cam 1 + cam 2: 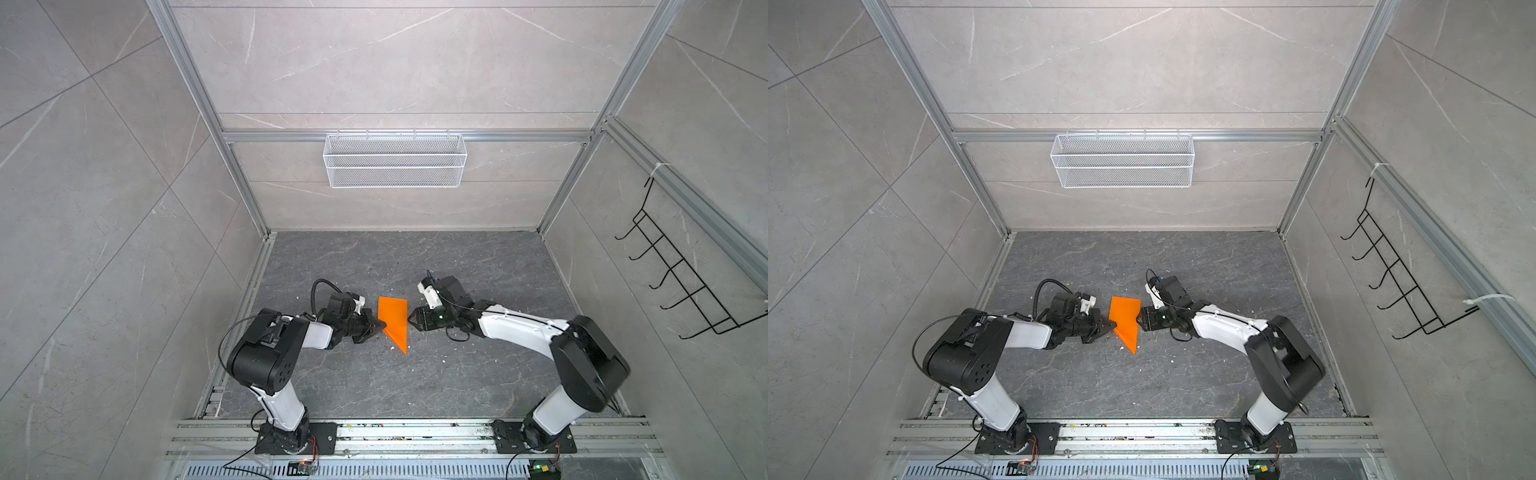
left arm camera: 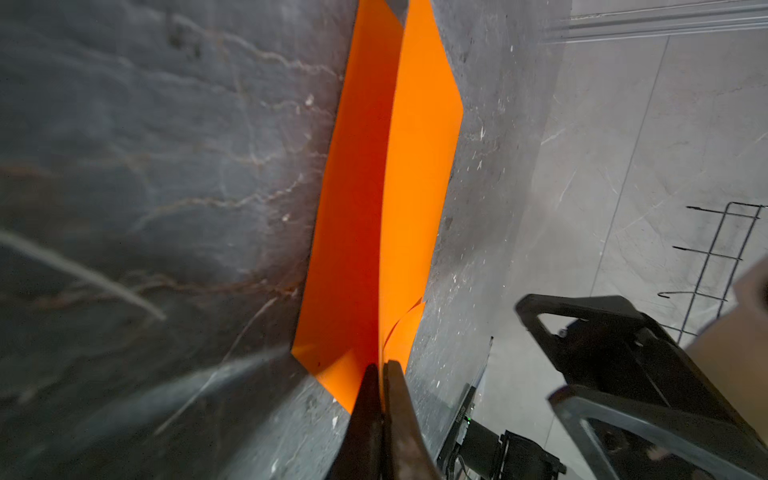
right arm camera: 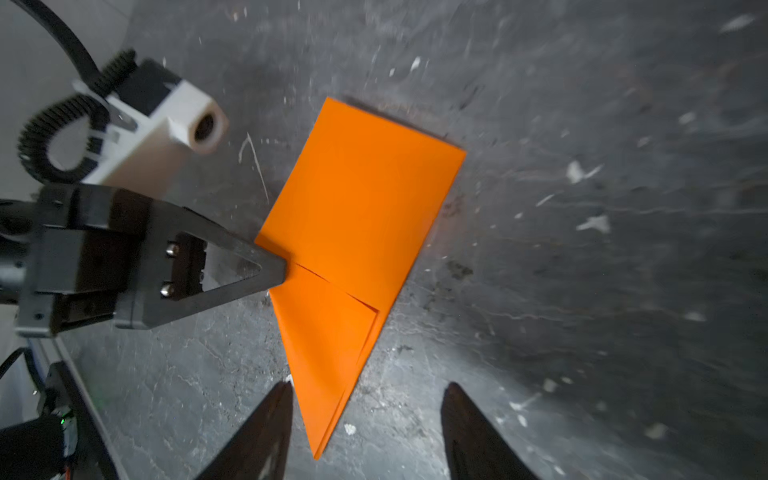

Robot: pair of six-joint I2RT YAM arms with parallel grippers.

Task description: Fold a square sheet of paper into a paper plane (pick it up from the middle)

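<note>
The orange paper, folded to a tapering point, lay on the dark worktop between both grippers. The left gripper was pressed together on the paper's edge, pinching a raised flap. The right gripper sat just beside the paper's opposite edge, jaws spread and holding nothing. Whether it touched the paper was unclear.

Both top views are looking steeply down from high above the near side toward the back wall, covering the whole table. The left wrist camera is sighting close along the left gripper onto the paper. The right wrist camera is viewing that same paper and gripper from slightly farther off.
</note>
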